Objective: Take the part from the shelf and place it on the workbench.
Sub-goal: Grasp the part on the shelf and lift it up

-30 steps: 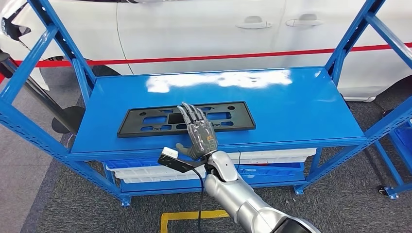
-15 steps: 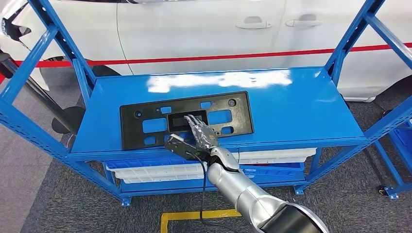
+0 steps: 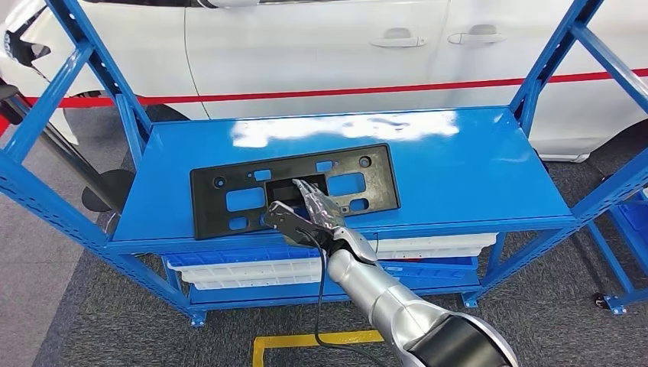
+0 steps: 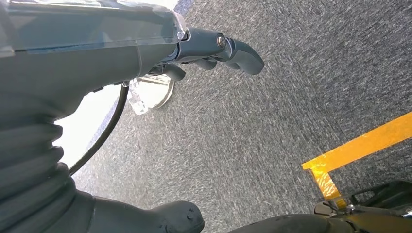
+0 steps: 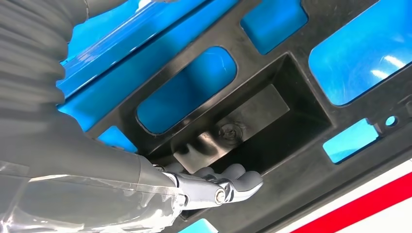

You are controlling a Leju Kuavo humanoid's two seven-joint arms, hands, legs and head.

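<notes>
Currently, head view: flat black plastic plate with cut-outs (image 3: 294, 189) tilted up off blue metal shelf deck (image 3: 458, 168), long axis across shelf front, directly ahead of right hand (image 3: 315, 208).
Right wrist view: right hand fingers (image 5: 238, 177) hooked into plate's central recess.
Left wrist view: left hand (image 4: 214, 51) hangs over grey carpet, fingers open, holding nothing.

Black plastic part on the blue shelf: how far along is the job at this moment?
Early stage. Done: the right hand has reached the black part, fingers hooked into its central recess. In hand: the part looks tilted up off the blue shelf, grip not yet formed. Left: lifting it clear, carrying and setting it on the workbench. The left hand hangs over the floor.
</notes>
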